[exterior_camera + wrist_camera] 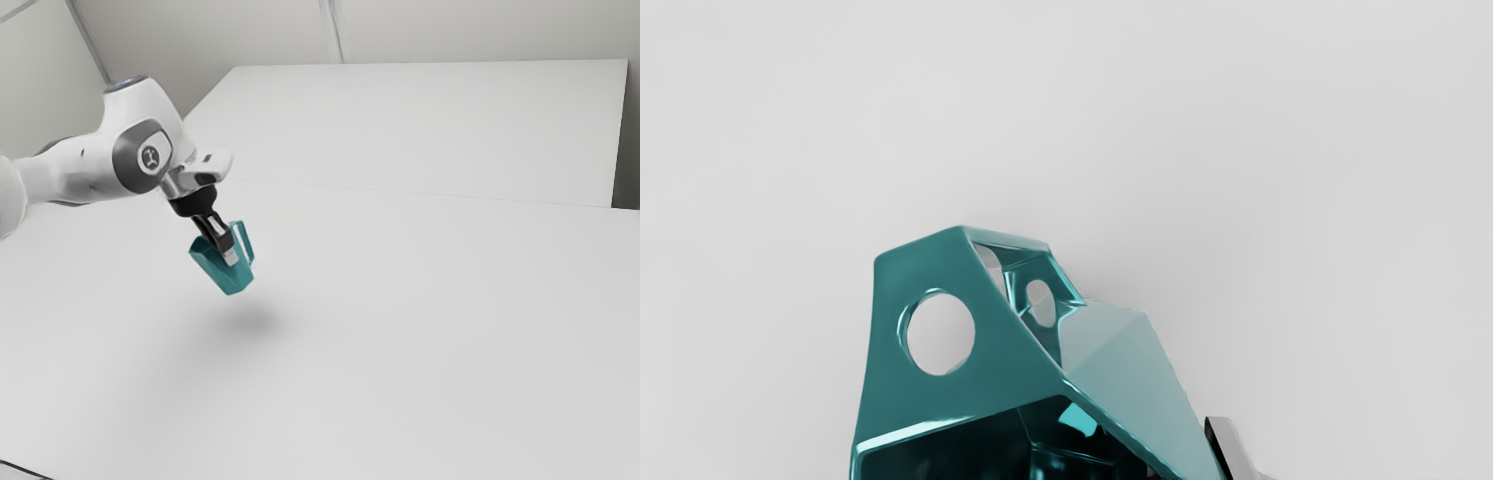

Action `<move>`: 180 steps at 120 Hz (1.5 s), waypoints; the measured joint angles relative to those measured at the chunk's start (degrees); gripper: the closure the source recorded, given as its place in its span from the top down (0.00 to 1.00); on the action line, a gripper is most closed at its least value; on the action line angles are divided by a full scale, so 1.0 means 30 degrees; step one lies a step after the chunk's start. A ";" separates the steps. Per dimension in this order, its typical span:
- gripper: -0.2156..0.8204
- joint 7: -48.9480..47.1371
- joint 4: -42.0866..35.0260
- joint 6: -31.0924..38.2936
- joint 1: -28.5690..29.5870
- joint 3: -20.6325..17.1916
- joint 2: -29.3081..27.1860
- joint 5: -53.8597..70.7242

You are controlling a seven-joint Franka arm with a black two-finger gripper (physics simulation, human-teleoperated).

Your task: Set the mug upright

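One robot arm came in from the exterior view's left, and its one gripper had hold of one teal mug. The mug hung above one pale tabletop, with one soft shadow on the surface beneath it. It was tilted, not upright: its single mouth faced up toward the gripper and the exterior view's left, while its base pointed down toward the exterior view's right. One handle stood off the side of the mug toward the exterior view's right. The wrist view looked partly into the dark inside of the mug and took in two rounded openings, a larger one in a broad flat teal face and a smaller one farther back. One fingertip lay along the outside of the mug's wall in that view; the second was largely hidden by the mug. The two fingers were closed on the mug, gripping it near the mouth, but how wide a gap was left between them could not be told. Beyond the tabletop stood one large white panel, and one thin dark line crossed the near corner at the exterior view's left.
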 joint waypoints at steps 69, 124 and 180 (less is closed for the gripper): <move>0.03 -0.8253 -0.0221 0.2818 -0.0698 -0.0586 0.3044 0.4141; 0.36 -1.0980 -0.0184 0.3146 -0.0816 -0.0607 0.3832 0.4100; 0.74 -1.1463 0.3046 0.0113 -0.1766 -0.0409 0.1082 0.3170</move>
